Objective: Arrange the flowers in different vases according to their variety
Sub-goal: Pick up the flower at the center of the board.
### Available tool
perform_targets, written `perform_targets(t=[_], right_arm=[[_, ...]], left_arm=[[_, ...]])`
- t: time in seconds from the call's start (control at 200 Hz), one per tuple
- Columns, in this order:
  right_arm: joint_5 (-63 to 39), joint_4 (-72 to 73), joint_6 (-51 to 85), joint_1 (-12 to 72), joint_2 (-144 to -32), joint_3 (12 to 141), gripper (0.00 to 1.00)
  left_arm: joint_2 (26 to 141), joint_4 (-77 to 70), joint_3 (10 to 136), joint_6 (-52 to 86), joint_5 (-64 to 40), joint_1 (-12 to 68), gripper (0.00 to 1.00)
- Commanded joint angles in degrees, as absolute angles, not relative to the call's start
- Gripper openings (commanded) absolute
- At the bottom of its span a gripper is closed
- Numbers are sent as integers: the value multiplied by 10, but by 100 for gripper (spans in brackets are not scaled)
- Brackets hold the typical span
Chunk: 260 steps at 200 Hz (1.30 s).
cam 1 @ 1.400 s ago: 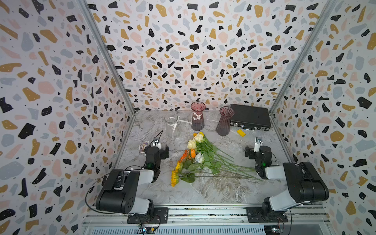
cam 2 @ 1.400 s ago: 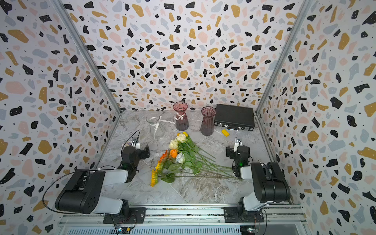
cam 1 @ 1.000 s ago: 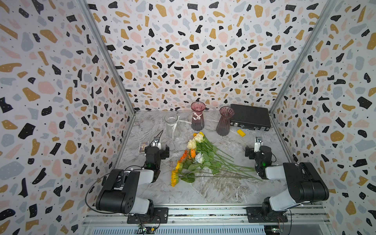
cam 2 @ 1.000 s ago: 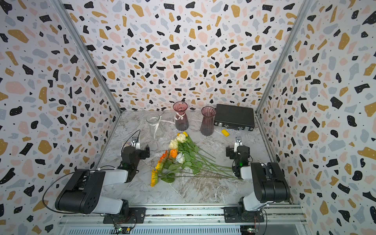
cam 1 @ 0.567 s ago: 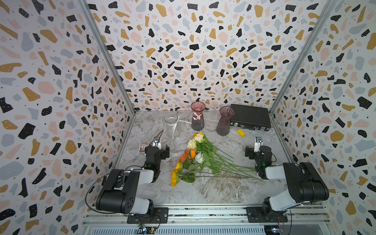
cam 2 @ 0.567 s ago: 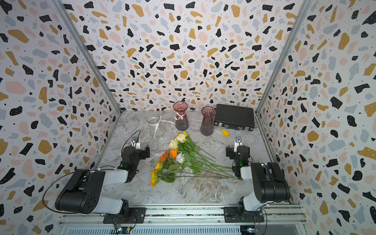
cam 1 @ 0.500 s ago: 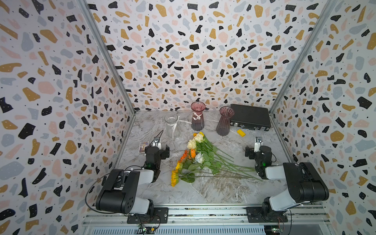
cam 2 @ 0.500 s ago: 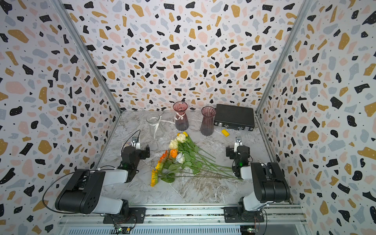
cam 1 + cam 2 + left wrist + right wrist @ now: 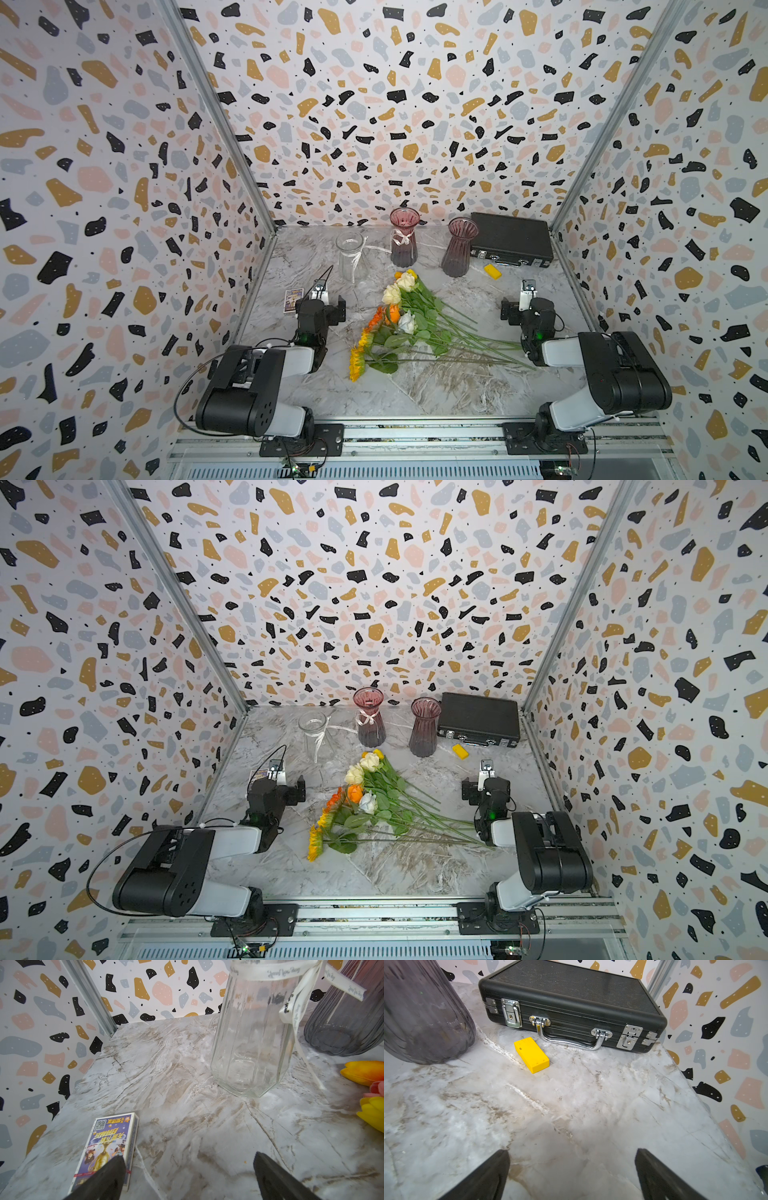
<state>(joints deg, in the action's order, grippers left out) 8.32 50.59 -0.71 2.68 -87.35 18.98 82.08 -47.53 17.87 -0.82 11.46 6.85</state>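
Note:
The flowers [image 9: 399, 324] lie in a loose pile mid-table in both top views, blooms to the left and green stems fanning right. Behind them stand three empty vases: a clear one [image 9: 349, 255] tied with white ribbon, a pink one with a bow [image 9: 403, 237] and a ribbed purple one [image 9: 459, 247]. My left gripper [image 9: 187, 1161] rests open over bare marble, left of the pile and in front of the clear vase [image 9: 249, 1043]. Tulip heads [image 9: 365, 1072] show at that view's edge. My right gripper [image 9: 572, 1155] is open and holds nothing, right of the stems.
A black case [image 9: 511, 241] lies at the back right with a small yellow block [image 9: 532, 1054] before it. A card box [image 9: 108, 1147] lies beside my left fingers [image 9: 116, 1167]. Patterned walls close in the left, back and right sides.

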Motion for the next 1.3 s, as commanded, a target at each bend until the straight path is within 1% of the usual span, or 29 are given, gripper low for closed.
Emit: perform_targets(t=[0.0,0.05,0.095,0.15,0.19,0.24,0.32,0.37,0.455,0.546,0.641,0.751,0.861,1.081,1.226,1.296], right_arm=[[78,499,-10,26,-866,205,100],[77,502,-11,26,-865,204,100],[72,476,-12,26,-853,214,100],[67,412,-16,26,-827,236,100],[60,352,-16,26,-807,259,100],[44,295,-22,26,-784,285,100],[11,227,-13,26,-744,311,99],[-9,197,-1,27,-717,320,99],[-34,151,20,29,-675,338,98],[-46,74,14,46,-645,375,98],[-24,-15,3,88,-633,430,97],[9,-118,-11,154,-642,492,95],[44,-225,-30,219,-660,559,96],[44,-442,-33,325,-691,674,94],[38,-513,-50,398,-708,697,91],[32,-532,-64,430,-723,698,89]], left_arm=[[791,-496,169,-5,136,66,100],[746,-463,164,4,160,66,100],[696,-421,164,17,189,67,100],[640,-379,162,38,253,71,100],[600,-376,153,67,305,77,100],[551,-364,146,112,336,79,100],[488,-280,178,175,400,90,100],[470,-231,212,194,405,92,100],[466,-104,303,213,376,93,100],[492,18,404,224,329,96,100],[528,141,507,223,256,100,100],[562,263,605,173,188,119,100],[552,341,641,148,150,149,100],[475,486,683,115,-46,183,100],[433,565,706,123,-82,183,100],[440,597,728,127,-94,182,99]])
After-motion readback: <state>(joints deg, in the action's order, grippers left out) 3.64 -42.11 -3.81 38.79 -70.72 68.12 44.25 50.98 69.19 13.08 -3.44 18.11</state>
